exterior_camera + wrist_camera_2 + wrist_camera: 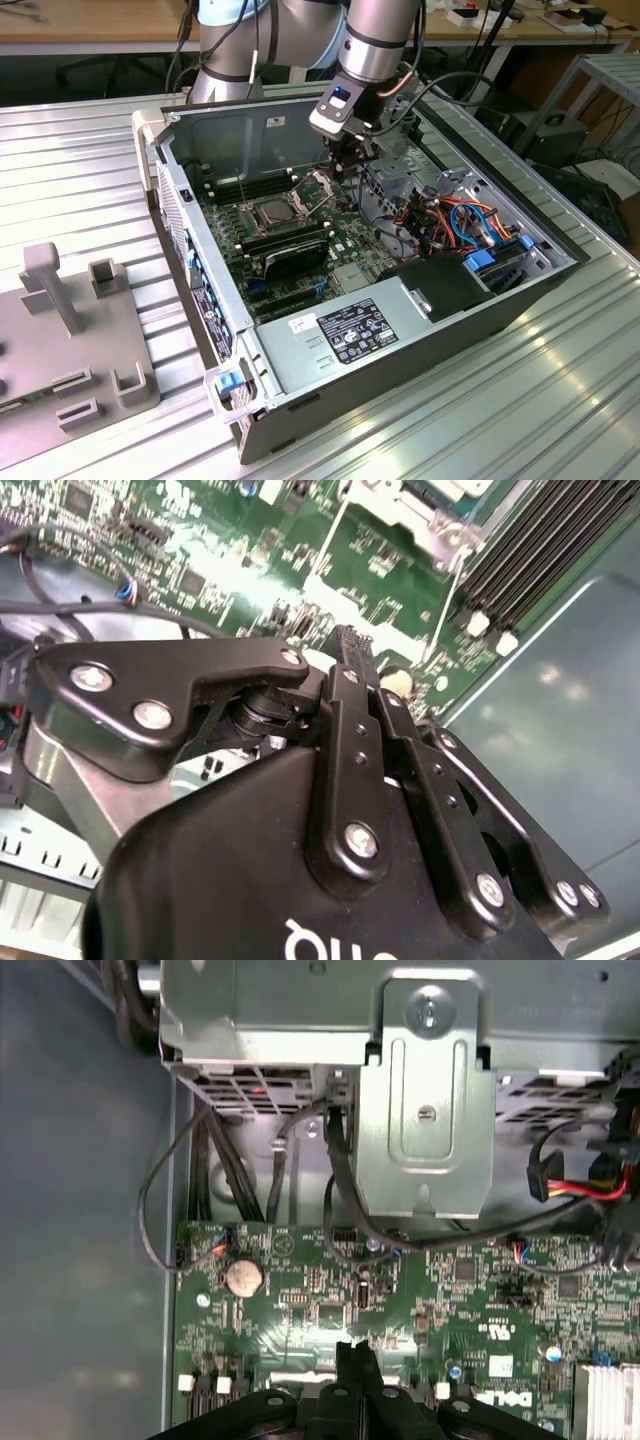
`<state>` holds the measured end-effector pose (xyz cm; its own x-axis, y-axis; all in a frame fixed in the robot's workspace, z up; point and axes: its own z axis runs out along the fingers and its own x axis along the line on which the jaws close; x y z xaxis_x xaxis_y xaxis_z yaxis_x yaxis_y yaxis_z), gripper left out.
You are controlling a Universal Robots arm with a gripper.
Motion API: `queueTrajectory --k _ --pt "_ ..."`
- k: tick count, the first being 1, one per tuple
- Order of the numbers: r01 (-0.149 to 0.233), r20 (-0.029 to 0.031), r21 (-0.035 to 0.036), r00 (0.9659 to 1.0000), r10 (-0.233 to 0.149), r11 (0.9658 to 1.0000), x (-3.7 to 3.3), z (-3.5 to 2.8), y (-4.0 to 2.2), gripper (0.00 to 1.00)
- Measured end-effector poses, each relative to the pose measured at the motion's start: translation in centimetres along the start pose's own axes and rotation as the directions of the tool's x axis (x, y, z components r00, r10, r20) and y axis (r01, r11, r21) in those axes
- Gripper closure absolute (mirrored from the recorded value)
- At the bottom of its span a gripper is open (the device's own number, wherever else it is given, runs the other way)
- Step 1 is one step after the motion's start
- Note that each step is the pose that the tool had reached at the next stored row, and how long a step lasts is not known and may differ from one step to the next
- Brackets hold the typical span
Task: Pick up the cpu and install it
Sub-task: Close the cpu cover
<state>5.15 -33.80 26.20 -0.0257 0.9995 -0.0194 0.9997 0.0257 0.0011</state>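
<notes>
Closest in the second wrist view is the gripper (350, 645): black linkage bars run up to two fingers pressed flat together, with no gap and nothing visible between them. The first wrist view shows the same closed tips, hanging over bare motherboard (450, 1300) a little short of the round coin cell (243, 1278) and touching no part.

In the exterior view the tips hang inside the open computer case (200, 250), beyond the power supply (340, 335) and to the exterior view's right of the CPU socket (272, 212). The socket's hinged metal frame (316, 184) stands raised between the two. A dull grey square lies in the socket, and I take it for the cpu (272, 210), though I cannot tell whether it is fully seated. The memory slots (530, 540) run alongside the socket, and farther off is the steel drive cage (420, 1090) with its cables.

My judgement is that the gripper is empty and off to one side of the chip, and that the installation is unfinished, since the frame is not clamped down. Any handling of the chip would need the tips square over the socket, not beside it, and parted enough to span the chip's edges. It would also need a level, gentle approach, because the contacts underneath tolerate no tilt or sliding.
</notes>
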Motion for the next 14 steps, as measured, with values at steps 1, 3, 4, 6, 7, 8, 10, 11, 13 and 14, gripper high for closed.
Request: queueTrajectory --k 1,3,4,6,7,8,10,11,13,14 --pt "0.0 0.0 -0.0001 1.0 0.0 1.0 -0.01 0.0 0.31 0.89" --pt "0.0 -0.0002 0.0 1.0 0.0 1.0 -0.01 0.01 0.59 0.89" --pt "0.0 -0.0001 -0.0001 1.0 0.0 1.0 -0.01 0.01 0.63 0.89" --pt "0.0 -0.0002 -0.0001 1.0 0.0 1.0 -0.02 0.03 0.75 0.89" --pt "0.0 0.0 -0.0001 1.0 0.0 1.0 -0.02 0.07 0.87 0.89" --pt "0.0 0.0001 0.0 1.0 0.0 1.0 -0.02 0.12 0.94 0.89" --pt "0.0 0.0 0.0 1.0 0.0 1.0 -0.02 0.36 1.0 0.89" --pt "0.0 0.0 -0.0001 1.0 0.0 1.0 -0.02 0.5 1.0 0.89" --pt "0.0 0.0 0.0 1.0 0.0 1.0 -0.01 0.93 1.02 0.89" --pt "0.0 -0.0001 -0.0001 1.0 0.0 1.0 0.0 1.2 1.02 0.89"
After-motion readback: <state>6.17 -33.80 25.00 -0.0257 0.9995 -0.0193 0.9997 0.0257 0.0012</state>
